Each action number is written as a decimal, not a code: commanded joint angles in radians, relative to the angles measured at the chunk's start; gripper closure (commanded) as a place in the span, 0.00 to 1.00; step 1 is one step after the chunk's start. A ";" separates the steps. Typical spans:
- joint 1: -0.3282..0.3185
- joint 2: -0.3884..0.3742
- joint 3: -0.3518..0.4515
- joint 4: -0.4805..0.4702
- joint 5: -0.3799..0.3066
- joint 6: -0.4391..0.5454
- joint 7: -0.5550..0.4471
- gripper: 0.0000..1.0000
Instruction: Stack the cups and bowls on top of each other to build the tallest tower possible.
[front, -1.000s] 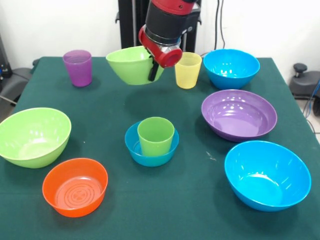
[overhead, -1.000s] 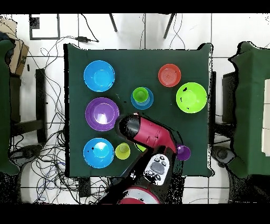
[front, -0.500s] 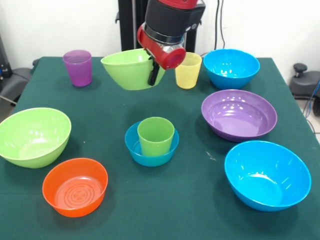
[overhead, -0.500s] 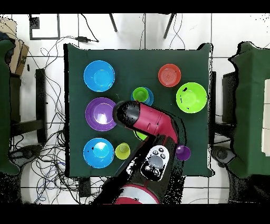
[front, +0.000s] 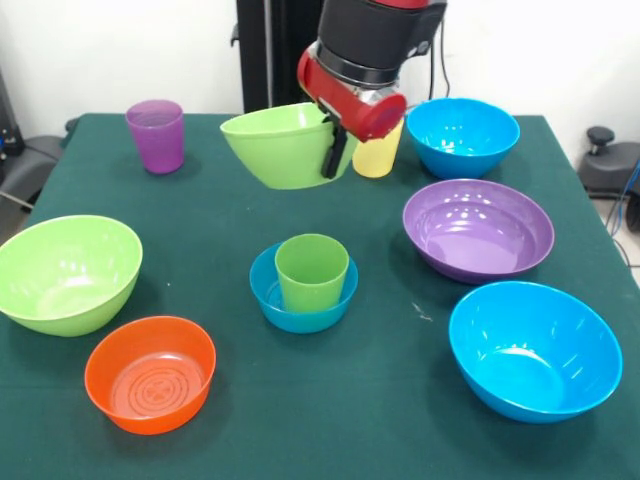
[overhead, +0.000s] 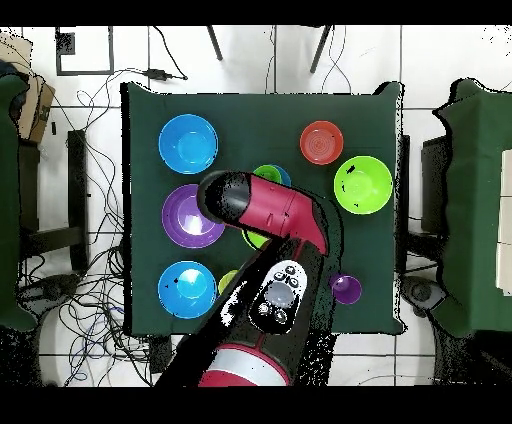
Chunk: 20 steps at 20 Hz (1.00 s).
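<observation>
Shifted over toward the green cup (front: 312, 270) in the small blue bowl (front: 303, 300), end effector (front: 337, 150) pinching the lime bowl's (front: 285, 145) rim, tower barely started.

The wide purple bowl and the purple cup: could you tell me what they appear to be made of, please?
Wide purple bowl: likely hard plastic, glossy, with bright highlights inside. Small purple tapered cup: seemingly thin translucent plastic, since light passes through its wall.
</observation>
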<state>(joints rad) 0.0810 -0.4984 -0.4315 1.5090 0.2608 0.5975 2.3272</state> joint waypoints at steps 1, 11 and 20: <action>0.010 0.049 0.067 -0.155 -0.078 0.134 0.005 1.00; -0.010 0.097 0.086 -0.268 -0.080 0.183 -0.019 1.00; -0.013 0.119 0.089 -0.291 -0.084 0.173 -0.020 1.00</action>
<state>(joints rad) 0.0820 -0.4383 -0.4314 1.2857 0.2540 0.6717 2.3272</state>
